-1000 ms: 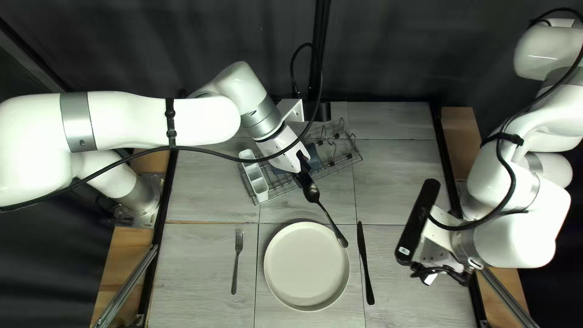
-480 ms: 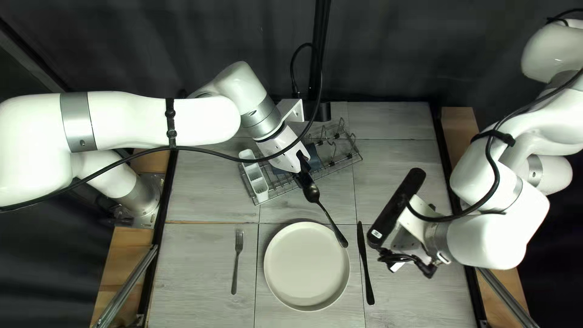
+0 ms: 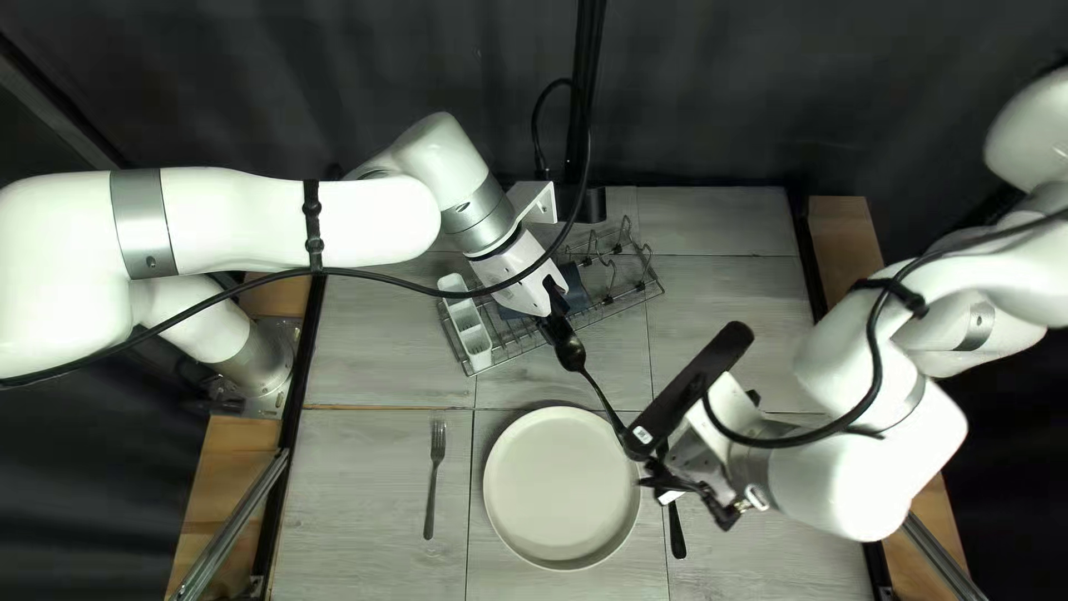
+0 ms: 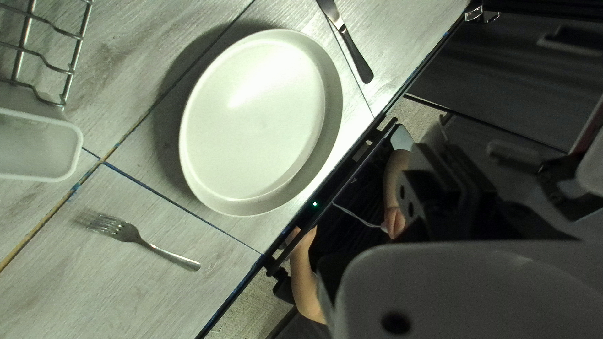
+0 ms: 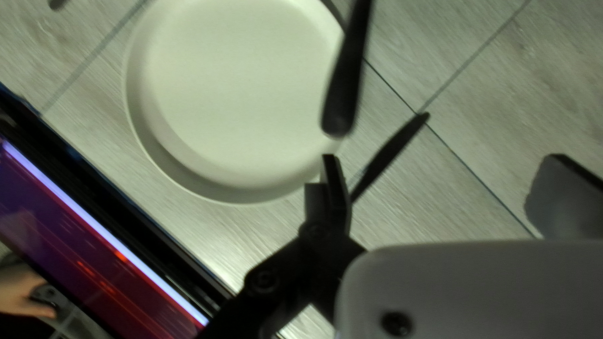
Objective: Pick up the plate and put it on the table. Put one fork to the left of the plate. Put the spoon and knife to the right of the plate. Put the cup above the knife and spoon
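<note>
the right gripper (image 3: 658, 481), its fingers spread apart, is held near the handle end of the slim black spoon (image 3: 601, 397); its arm is stretched inward from the table's right edge. the spoon's bowl is clamped by the left gripper (image 3: 556, 316), whose arm is angled down above the silver wire rack (image 3: 514, 353). compared with half a second ago, the right gripper is brought closer to the plate, and more of the black-handled table knife (image 3: 678, 540) is covered. the round off-white plate (image 3: 562, 488) is flanked by the knife and the silver metal fork (image 3: 433, 479).
</note>
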You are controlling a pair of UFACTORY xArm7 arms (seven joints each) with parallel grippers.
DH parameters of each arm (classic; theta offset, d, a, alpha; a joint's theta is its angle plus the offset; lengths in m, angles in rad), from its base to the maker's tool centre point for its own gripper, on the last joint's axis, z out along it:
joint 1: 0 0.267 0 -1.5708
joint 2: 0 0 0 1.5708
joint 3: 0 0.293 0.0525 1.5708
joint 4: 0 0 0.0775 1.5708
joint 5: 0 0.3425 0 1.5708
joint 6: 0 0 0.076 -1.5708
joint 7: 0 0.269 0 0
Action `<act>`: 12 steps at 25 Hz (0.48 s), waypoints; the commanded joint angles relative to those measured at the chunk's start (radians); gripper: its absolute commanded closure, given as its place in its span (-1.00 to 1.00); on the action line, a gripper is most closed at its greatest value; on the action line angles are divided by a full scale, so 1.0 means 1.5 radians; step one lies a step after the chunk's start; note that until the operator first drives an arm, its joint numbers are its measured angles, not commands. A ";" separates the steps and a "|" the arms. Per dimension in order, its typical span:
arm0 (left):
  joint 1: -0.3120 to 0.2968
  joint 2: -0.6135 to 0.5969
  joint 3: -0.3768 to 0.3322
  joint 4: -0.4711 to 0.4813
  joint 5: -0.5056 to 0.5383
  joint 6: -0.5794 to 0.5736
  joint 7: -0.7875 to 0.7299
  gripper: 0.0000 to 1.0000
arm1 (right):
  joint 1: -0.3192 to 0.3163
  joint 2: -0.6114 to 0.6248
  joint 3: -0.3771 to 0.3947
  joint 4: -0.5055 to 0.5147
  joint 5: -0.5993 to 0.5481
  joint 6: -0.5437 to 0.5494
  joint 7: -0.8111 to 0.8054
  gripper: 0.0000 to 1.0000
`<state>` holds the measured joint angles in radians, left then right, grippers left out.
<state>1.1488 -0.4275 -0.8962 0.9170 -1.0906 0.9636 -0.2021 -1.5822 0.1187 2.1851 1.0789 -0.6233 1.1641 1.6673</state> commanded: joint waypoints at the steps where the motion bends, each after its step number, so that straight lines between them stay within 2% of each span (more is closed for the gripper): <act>1: 0.000 0.000 0.000 0.000 0.000 0.000 0.000 1.00 | -0.010 -0.056 -0.026 0.014 0.030 -0.049 -0.014 -1.00; 7: 0.000 0.000 0.000 0.000 0.000 0.000 0.000 1.00 | -0.027 -0.097 -0.040 0.018 0.057 -0.094 -0.045 -1.00; 12: 0.000 0.000 0.000 0.000 0.000 0.000 0.000 1.00 | -0.032 -0.094 -0.046 0.005 0.048 -0.121 -0.044 -1.00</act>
<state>1.1488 -0.4275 -0.8962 0.9170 -1.0906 0.9636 -0.2021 -1.6259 -0.0267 2.1214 1.0968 -0.5427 1.0029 1.6001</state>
